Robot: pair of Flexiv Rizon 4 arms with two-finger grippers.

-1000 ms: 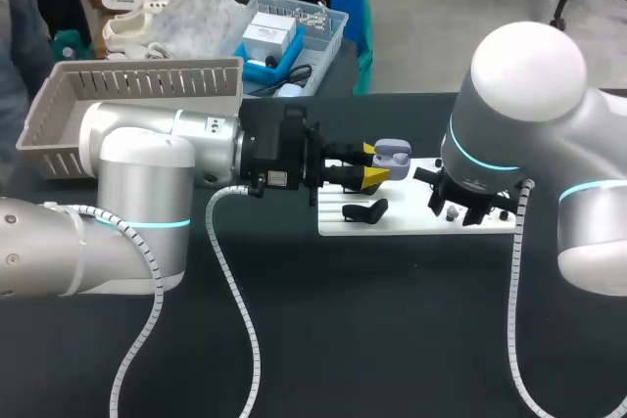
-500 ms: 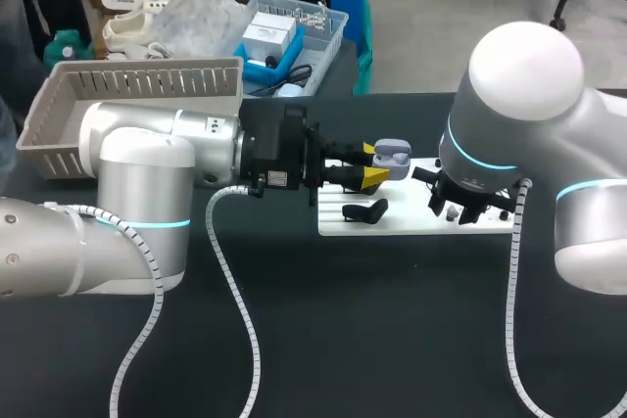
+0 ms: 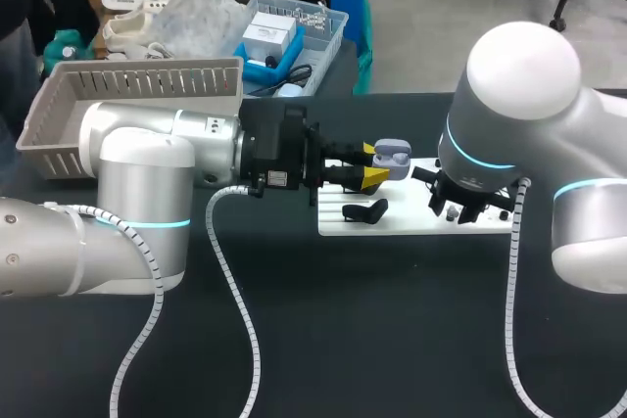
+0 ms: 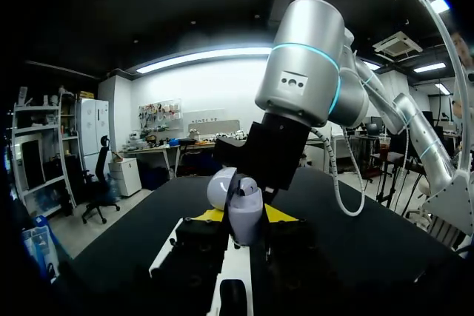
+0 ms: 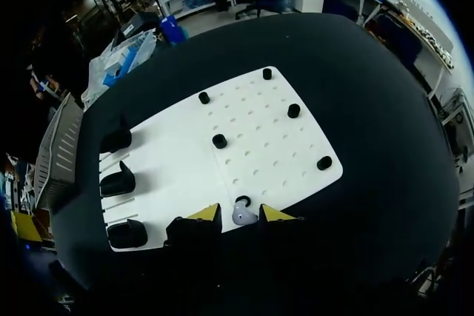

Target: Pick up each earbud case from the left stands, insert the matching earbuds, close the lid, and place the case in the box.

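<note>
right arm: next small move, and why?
Probably close the right gripper on the earbud, lowering first if needed: it sits on a black peg of the white board between the open tips, ungripped, and the left gripper holds the case lid-open, ready.

A white perforated board (image 5: 185, 160) is laid on the dark table (image 3: 343, 340). Six short black pegs (image 5: 294, 110) are set upright on the board, spread over its perforated half.

Our left gripper (image 3: 373, 164), held level, clamps the earbud case (image 3: 393, 153); our right gripper (image 5: 241, 214) hangs pointing down at a tilt.
</note>
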